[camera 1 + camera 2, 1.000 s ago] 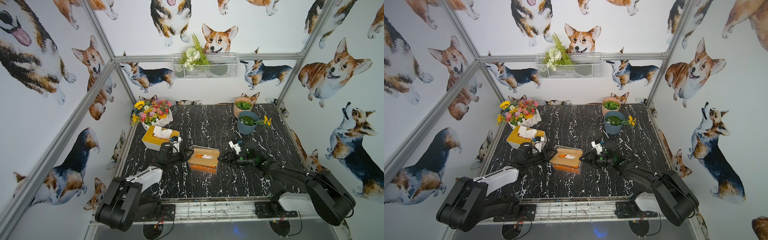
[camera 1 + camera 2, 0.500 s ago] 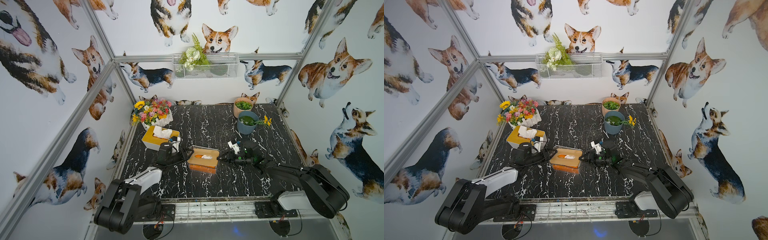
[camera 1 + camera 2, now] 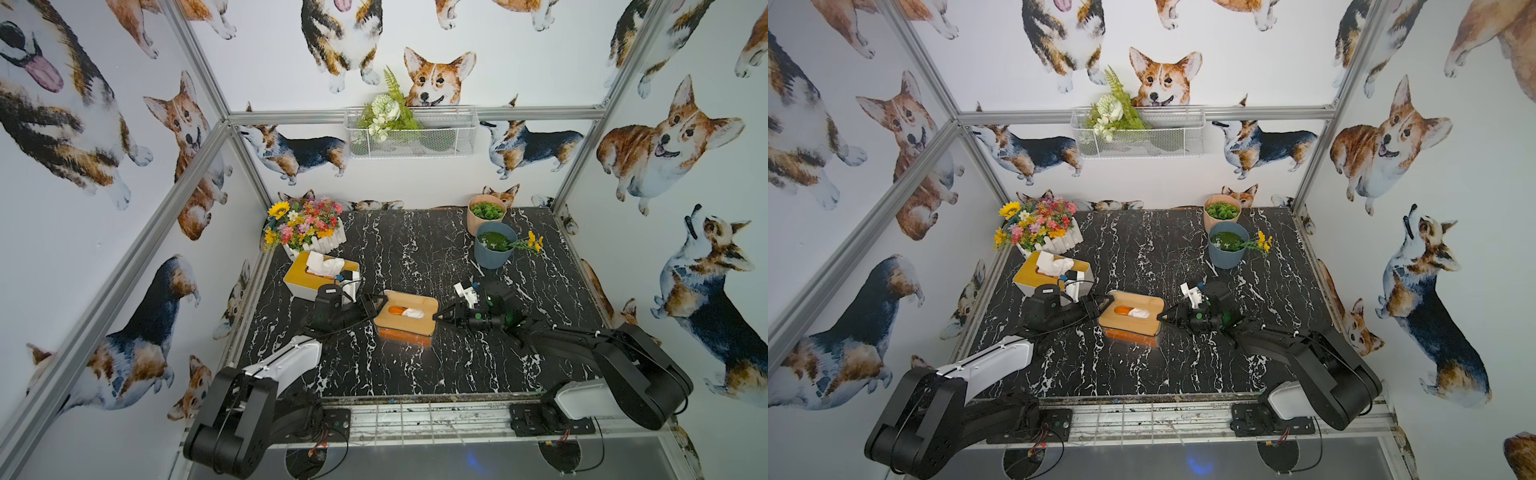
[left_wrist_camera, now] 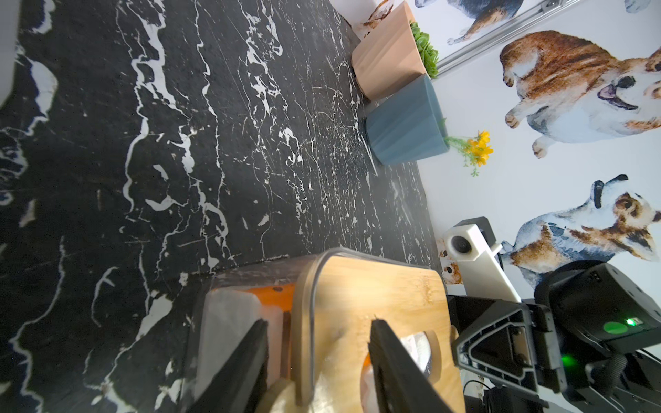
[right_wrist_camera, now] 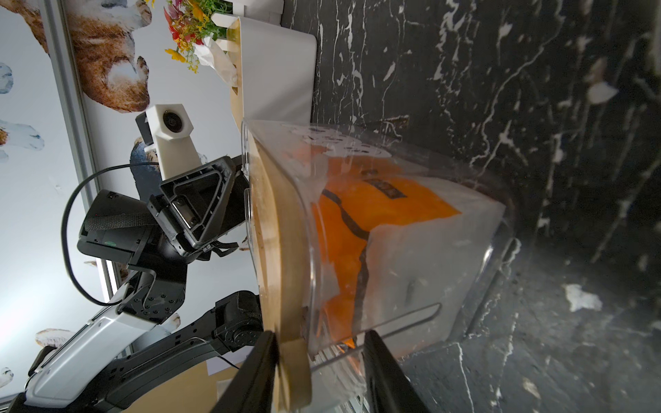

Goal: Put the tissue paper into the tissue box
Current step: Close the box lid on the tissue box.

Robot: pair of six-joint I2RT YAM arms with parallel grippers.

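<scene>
Claw L (image 4: 318,321) half-open astride tissue box (image 3: 409,324) end, claw R (image 5: 321,333) half-open astride other

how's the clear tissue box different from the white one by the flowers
The clear tissue box has see-through walls showing an orange pack; the white tissue box is opaque.
Tissue stands up from the white tissue box's slot; in the clear tissue box it lies low.
The clear tissue box sits between the left gripper and right gripper; the white tissue box stands by the flowers.
Both have wooden lids.
</scene>
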